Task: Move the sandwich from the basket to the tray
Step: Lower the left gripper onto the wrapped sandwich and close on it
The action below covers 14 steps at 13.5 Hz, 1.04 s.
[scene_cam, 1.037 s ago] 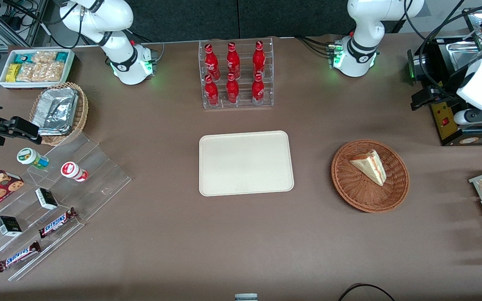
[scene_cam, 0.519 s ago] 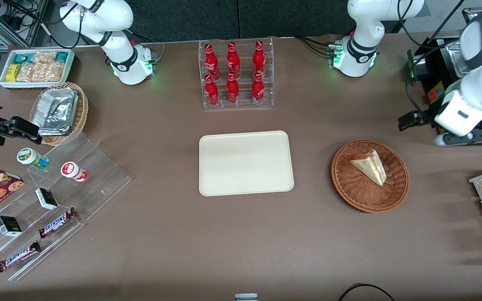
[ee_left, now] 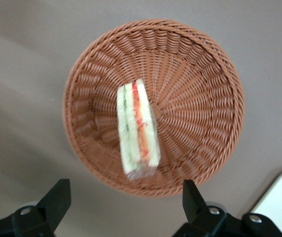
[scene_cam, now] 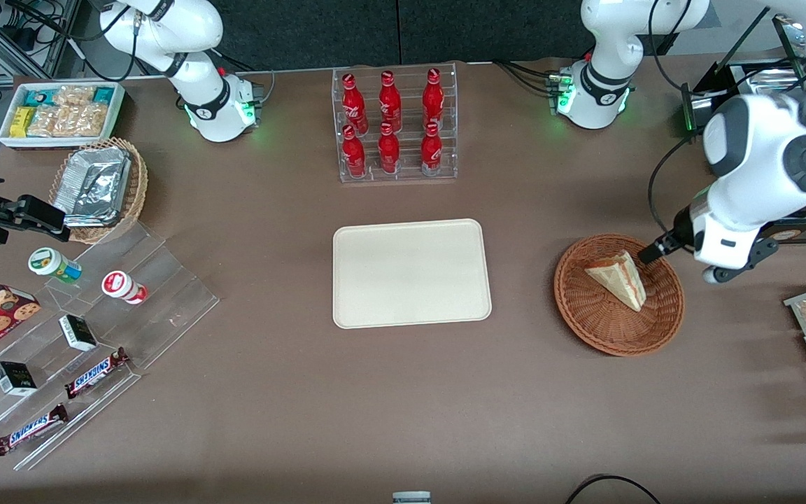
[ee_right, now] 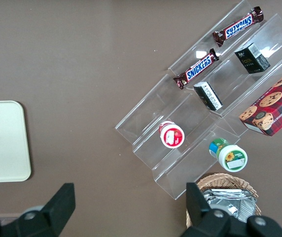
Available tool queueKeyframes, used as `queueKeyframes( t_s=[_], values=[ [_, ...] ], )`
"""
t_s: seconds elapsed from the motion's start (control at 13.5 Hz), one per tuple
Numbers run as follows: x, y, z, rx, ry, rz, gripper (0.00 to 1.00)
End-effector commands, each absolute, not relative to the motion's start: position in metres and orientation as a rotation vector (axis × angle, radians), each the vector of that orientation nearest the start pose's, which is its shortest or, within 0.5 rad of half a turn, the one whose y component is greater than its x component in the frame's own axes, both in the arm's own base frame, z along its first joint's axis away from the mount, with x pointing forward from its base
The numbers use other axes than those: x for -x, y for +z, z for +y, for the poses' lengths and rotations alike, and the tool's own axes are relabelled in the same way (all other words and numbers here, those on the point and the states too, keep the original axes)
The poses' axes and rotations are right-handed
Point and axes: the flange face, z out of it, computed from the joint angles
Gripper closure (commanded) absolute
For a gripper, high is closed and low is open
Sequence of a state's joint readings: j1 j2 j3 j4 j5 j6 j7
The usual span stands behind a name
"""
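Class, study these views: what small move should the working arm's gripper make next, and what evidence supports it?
Probably lower straight down: the gripper is open, above the basket, and the sandwich lies untouched below, between its fingers. The tray is bare.

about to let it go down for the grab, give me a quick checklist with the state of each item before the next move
1. Sandwich lies in the basket, nothing on top of it: ok.
2. Gripper open, fingers spread wide apart: ok.
3. Gripper lined up with the sandwich: ok; in the left wrist view the sandwich lies between the open fingers.
4. Fingers set across the wedge's short width: ok.
5. Tray bare and ready: ok.
6. Path from basket to tray along the table free of objects: ok.
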<state>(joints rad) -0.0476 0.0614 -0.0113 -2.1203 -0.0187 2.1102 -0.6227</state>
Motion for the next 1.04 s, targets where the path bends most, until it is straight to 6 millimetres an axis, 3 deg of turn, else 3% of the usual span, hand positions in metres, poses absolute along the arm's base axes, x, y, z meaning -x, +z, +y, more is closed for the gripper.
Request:
queueKeyframes(
  t_s=[0.0, 0.3, 0.74, 0.89, 0.96],
  values=[
    [-0.544, 0.343, -0.04, 2.94, 0.11, -1.037, 0.0],
    [-0.53, 0.292, -0.04, 2.908, 0.106, -1.124, 0.0],
    [-0.523, 0.264, -0.041, 2.868, 0.112, -1.217, 0.02],
    [-0.524, 0.253, -0.041, 2.824, 0.129, -1.315, 0.16],
    [-0.525, 0.246, -0.045, 2.795, 0.132, -1.37, 0.3]
  ],
)
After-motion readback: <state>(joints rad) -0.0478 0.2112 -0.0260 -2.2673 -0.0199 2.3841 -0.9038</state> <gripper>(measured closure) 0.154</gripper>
